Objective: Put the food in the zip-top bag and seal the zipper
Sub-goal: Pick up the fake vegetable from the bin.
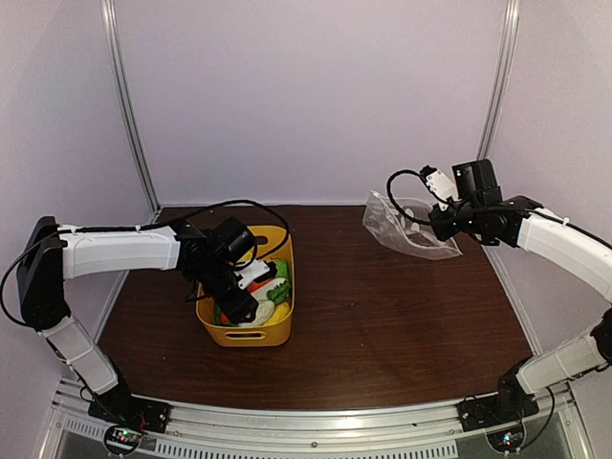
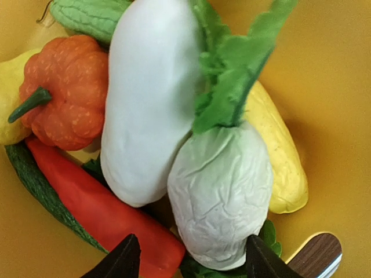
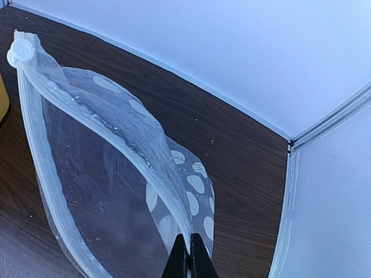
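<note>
The food lies piled in a yellow tub (image 1: 277, 330). In the left wrist view I see a pale white-green cabbage (image 2: 223, 191), a long white piece (image 2: 148, 98), an orange pumpkin (image 2: 66, 92), a red-orange carrot (image 2: 98, 211), a yellow piece (image 2: 278, 156) and a green cucumber (image 2: 35, 179). My left gripper (image 1: 239, 296) (image 2: 191, 258) is open, low in the tub, its jaws either side of the cabbage's end. My right gripper (image 1: 438, 222) (image 3: 189, 255) is shut on the zip-top bag (image 1: 406, 228) (image 3: 116, 174) at its mouth edge, holding it above the table's far right. The zipper (image 3: 98, 119) stands open.
The brown table (image 1: 382, 325) is enclosed by white walls and metal posts (image 1: 129, 105). The wall corner sits close behind the bag (image 3: 290, 145). A white slider tab (image 3: 22, 51) sits at the bag's far end.
</note>
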Robot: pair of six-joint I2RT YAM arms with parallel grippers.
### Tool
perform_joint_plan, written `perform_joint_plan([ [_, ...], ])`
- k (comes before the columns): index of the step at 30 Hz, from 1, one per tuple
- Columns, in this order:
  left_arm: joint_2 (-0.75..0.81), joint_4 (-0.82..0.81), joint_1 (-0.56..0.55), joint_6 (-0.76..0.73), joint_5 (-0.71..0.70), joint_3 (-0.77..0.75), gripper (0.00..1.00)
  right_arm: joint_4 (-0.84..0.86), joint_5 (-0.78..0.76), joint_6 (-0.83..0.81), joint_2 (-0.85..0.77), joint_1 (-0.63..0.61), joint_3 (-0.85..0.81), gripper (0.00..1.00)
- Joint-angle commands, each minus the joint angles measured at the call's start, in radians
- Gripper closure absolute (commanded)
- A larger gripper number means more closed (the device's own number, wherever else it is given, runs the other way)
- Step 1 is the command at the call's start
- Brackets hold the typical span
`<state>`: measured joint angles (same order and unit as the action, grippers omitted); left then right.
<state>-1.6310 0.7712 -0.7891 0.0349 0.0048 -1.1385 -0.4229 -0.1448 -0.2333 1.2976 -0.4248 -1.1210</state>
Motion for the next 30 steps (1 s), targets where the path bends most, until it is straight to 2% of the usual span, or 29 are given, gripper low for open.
perform_joint_plan([
  [1,-0.026,-0.117,-0.002,-0.073,0.043,0.016,0.38,-0.013,0.025,0.004,0.019,0.003,-0.011,1.00],
  [5,-0.056,-0.137,-0.006,-0.084,0.086,0.020,0.33,-0.016,0.029,0.004,0.023,0.003,-0.014,1.00],
  [7,-0.073,-0.146,-0.012,-0.085,0.088,0.019,0.35,-0.017,0.030,0.005,0.023,0.003,-0.016,1.00],
  [11,-0.079,-0.156,-0.018,-0.091,0.083,0.001,0.56,-0.024,0.034,0.005,0.021,0.003,-0.019,1.00],
  [15,-0.020,-0.139,-0.017,-0.088,0.036,-0.035,0.68,-0.032,0.039,0.002,0.014,0.003,-0.021,1.00],
  [19,0.057,-0.108,-0.018,-0.083,-0.038,-0.092,0.70,-0.045,0.047,0.001,0.008,0.004,-0.029,1.00],
  [26,0.167,-0.108,-0.017,-0.063,-0.013,-0.186,0.72,-0.077,0.061,-0.015,0.006,0.003,-0.047,1.00],
  [28,0.190,-0.126,-0.018,-0.049,-0.019,-0.220,0.73,-0.091,0.079,-0.020,0.003,0.003,-0.053,1.00],
  [30,0.228,-0.232,-0.018,-0.039,0.012,-0.214,0.72,-0.105,0.108,-0.025,0.003,0.003,-0.061,1.00],
])
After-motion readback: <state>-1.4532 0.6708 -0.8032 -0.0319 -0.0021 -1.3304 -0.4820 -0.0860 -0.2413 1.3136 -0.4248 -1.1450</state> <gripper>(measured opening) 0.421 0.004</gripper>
